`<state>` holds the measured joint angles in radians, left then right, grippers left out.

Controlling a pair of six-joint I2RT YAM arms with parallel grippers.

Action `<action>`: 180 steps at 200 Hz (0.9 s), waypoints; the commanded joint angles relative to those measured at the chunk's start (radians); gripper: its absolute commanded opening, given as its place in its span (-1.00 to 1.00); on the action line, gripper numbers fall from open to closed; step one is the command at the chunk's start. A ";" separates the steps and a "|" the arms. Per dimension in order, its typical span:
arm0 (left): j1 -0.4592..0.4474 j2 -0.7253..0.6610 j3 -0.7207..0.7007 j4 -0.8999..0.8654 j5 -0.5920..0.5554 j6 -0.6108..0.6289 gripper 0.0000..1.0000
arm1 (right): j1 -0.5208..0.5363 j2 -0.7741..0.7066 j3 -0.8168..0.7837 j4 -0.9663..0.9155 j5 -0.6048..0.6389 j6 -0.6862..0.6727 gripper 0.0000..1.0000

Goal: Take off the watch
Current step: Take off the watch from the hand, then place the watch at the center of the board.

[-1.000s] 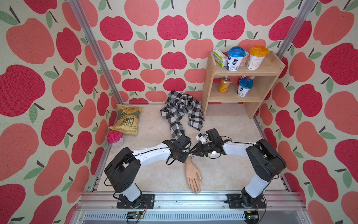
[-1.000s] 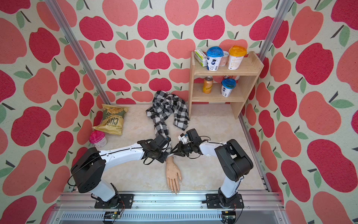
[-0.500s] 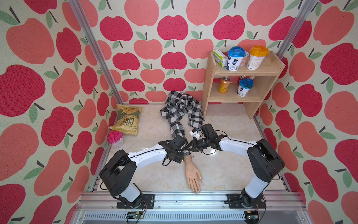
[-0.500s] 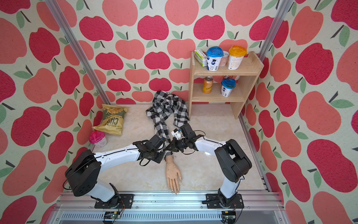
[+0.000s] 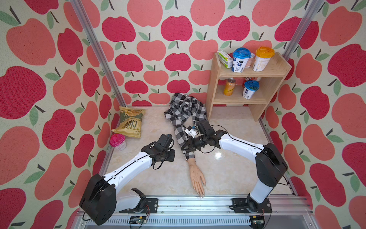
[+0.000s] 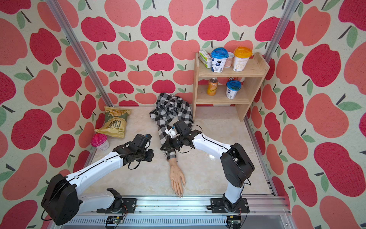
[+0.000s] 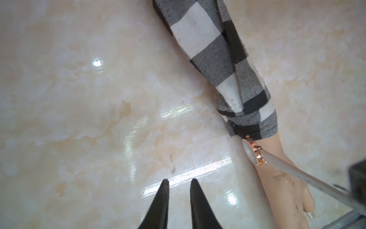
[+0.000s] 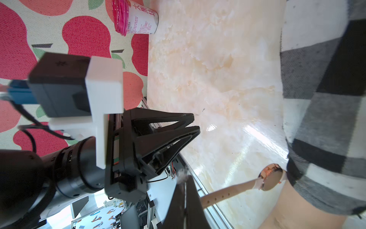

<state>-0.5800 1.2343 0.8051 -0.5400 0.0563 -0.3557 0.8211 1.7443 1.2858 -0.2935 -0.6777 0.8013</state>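
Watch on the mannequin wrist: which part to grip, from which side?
On the watch, the loose strap tail, not the case. It sticks out clear of the wrist, thin and flat: come from its free end, jaws across its faces, where the right gripper is shut on it.

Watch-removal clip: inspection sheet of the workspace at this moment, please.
Surface: glossy marble-pattern table, no spills seen.
Job's things: watch at the mannequin hand's wrist, by the checked sleeve's cuff; one strap end pulled out straight.
Clutter: chip bag, pink-lidded cup; wooden shelf holding cups, a can, a box.
Grippers: right gripper shut on the strap; left gripper slightly open, empty, over the table.
Cables: black cable looped at each wrist.
Surroundings: apple-print walls, aluminium rail in front.
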 commanded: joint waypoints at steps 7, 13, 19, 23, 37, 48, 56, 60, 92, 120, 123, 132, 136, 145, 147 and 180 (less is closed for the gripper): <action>0.025 -0.025 0.036 -0.106 -0.056 -0.056 -0.53 | 0.034 0.019 0.115 -0.129 -0.014 -0.074 -1.00; 0.035 -0.030 0.038 -0.114 -0.058 -0.062 -0.53 | 0.036 0.021 0.128 -0.140 -0.027 -0.078 -1.00; 0.048 -0.036 0.038 -0.120 -0.060 -0.067 -0.53 | 0.039 0.023 0.140 -0.150 -0.036 -0.085 -1.00; 0.054 -0.040 0.038 -0.126 -0.064 -0.072 -0.53 | 0.044 0.025 0.150 -0.161 -0.037 -0.092 -1.00; 0.081 -0.061 0.033 -0.144 -0.077 -0.087 -0.53 | 0.065 0.034 0.205 -0.227 -0.039 -0.135 -1.00; 0.103 -0.083 0.026 -0.167 -0.097 -0.109 -0.53 | 0.084 0.050 0.252 -0.282 -0.027 -0.162 -1.00; 0.120 -0.101 0.026 -0.191 -0.113 -0.128 -0.53 | 0.094 0.063 0.276 -0.309 -0.036 -0.170 -1.00; 0.129 -0.111 0.027 -0.206 -0.119 -0.137 -0.53 | 0.099 0.070 0.284 -0.317 -0.044 -0.175 -1.00; 0.155 -0.186 0.062 -0.267 -0.124 -0.143 -0.52 | 0.109 0.102 0.274 -0.389 -0.051 -0.233 -1.00; 0.148 -0.197 0.084 -0.276 -0.120 -0.133 -0.52 | 0.082 0.054 0.236 -0.507 -0.019 -0.322 -1.00; 0.148 -0.195 0.083 -0.273 -0.119 -0.131 -0.52 | 0.078 0.043 0.231 -0.518 -0.017 -0.329 -1.00; 0.144 -0.187 0.080 -0.263 -0.115 -0.129 -0.51 | 0.067 0.010 0.217 -0.544 -0.001 -0.344 -1.00; 0.143 -0.183 0.077 -0.259 -0.113 -0.129 -0.52 | 0.062 -0.006 0.210 -0.556 0.009 -0.349 -1.00; 0.140 -0.170 0.075 -0.250 -0.110 -0.130 -0.52 | 0.050 -0.042 0.194 -0.577 0.016 -0.358 -1.00; 0.140 -0.167 0.074 -0.248 -0.109 -0.130 -0.52 | 0.046 -0.046 0.190 -0.582 0.015 -0.360 -1.00; 0.105 -0.106 0.083 -0.221 -0.114 -0.131 -0.52 | 0.018 -0.155 0.137 -0.673 0.039 -0.391 -1.00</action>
<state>-0.4492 1.0878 0.8684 -0.7673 -0.0452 -0.4812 0.8497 1.6871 1.4536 -0.8448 -0.6662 0.4728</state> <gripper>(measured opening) 0.241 0.054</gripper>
